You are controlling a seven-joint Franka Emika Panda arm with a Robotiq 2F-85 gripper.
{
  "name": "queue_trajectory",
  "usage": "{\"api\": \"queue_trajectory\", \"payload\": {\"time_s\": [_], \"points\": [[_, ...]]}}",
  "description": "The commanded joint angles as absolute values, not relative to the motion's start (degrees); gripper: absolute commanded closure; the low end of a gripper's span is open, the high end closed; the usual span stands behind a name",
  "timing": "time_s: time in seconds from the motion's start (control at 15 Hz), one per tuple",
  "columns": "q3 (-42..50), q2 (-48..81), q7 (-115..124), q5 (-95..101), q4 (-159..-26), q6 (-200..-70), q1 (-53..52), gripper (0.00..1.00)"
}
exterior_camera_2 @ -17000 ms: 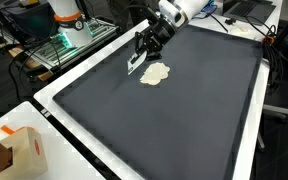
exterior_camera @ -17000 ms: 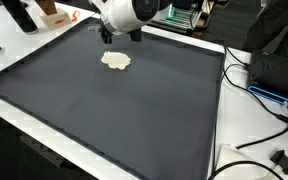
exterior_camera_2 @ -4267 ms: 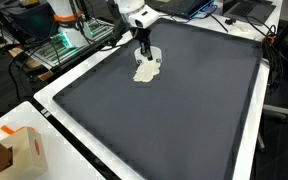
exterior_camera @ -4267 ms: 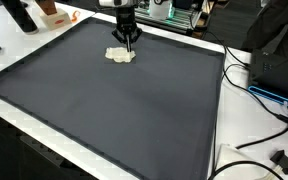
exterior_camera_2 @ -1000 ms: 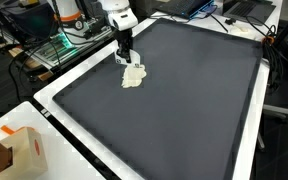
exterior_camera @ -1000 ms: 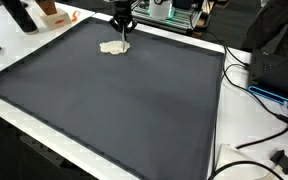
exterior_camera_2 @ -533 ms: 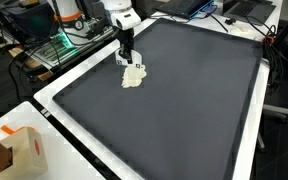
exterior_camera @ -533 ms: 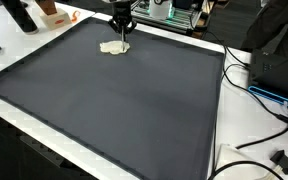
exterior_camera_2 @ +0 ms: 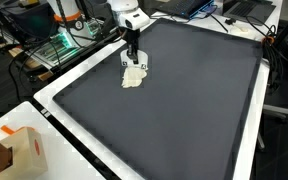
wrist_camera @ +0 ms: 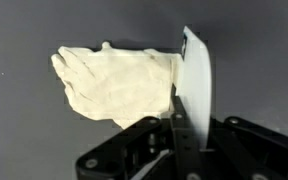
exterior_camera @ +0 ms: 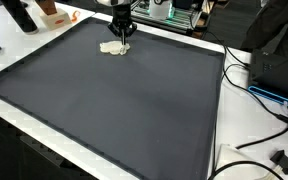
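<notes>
Dough (wrist_camera: 114, 80), off-white, flattened and uneven, lies left of centre in the wrist view on a matte dark-grey mat (exterior_camera: 134, 100); in both exterior views it sits at the upper middle of the frame, near the mat's far edge; the gripper (wrist_camera: 184, 75), black, has its jaws closed on a flat white scraper at the dough's right edge.

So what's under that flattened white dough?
The off-white dough lies on the dark mat. Anything directly beneath it is covered. The gripper holds a scraper at its edge.
</notes>
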State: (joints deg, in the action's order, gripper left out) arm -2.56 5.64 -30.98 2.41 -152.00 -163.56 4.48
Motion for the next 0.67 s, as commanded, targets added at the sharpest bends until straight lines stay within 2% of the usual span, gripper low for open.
{"api": "queue_trajectory", "payload": {"time_s": [0.0,0.6], "points": [[-5.25,10.87,-38.39,-3.91,-149.67,-161.86,4.92,0.99],[-6.07,4.65,-45.66,-8.55,-150.48,-154.96,4.48,0.99]]}}
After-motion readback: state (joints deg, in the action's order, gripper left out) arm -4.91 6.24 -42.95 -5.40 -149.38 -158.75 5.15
